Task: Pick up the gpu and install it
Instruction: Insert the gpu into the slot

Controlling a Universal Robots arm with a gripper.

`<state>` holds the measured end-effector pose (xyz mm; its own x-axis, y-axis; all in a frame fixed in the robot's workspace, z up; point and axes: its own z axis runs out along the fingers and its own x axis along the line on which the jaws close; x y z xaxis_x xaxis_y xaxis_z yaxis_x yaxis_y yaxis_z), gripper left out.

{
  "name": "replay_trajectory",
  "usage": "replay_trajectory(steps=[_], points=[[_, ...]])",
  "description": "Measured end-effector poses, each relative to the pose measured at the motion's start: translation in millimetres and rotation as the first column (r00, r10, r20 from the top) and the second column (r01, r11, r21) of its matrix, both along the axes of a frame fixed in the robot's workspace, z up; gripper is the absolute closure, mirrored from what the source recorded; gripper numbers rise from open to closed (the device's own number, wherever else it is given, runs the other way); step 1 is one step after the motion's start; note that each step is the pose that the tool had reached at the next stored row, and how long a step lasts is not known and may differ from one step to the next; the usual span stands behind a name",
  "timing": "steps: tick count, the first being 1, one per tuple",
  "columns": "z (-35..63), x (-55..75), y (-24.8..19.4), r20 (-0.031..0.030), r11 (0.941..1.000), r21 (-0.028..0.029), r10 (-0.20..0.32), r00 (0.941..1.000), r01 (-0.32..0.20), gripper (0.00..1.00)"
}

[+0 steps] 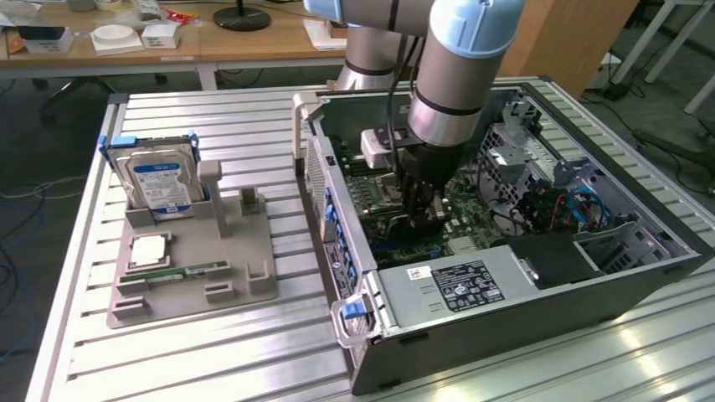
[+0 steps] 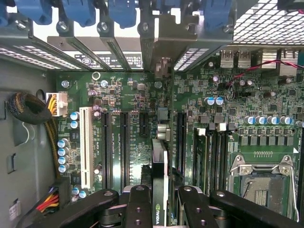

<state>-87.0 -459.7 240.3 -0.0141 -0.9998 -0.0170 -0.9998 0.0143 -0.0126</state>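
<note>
Gpu, gripped edge-on in our jaws, hangs inside the open case just above the motherboard slots: picked up but, we judge, not yet seated.

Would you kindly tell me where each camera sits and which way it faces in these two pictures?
Exterior view: off the arm, raised above the table, looking down at the open computer case; the arm and tool show reaching into it.
Wrist view: on the wrist, facing down onto the circuit board; the tool's black fingers grip a graphics card.
Shared: the tool and the case's inside.
</note>
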Motion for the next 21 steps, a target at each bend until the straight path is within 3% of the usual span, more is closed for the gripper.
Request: replay_trajectory(steps=[21], points=[[-1.2,-1.5,0.0,0.0000,1.0000,0.0005,0.000,1.0000,0.000,0.74]])
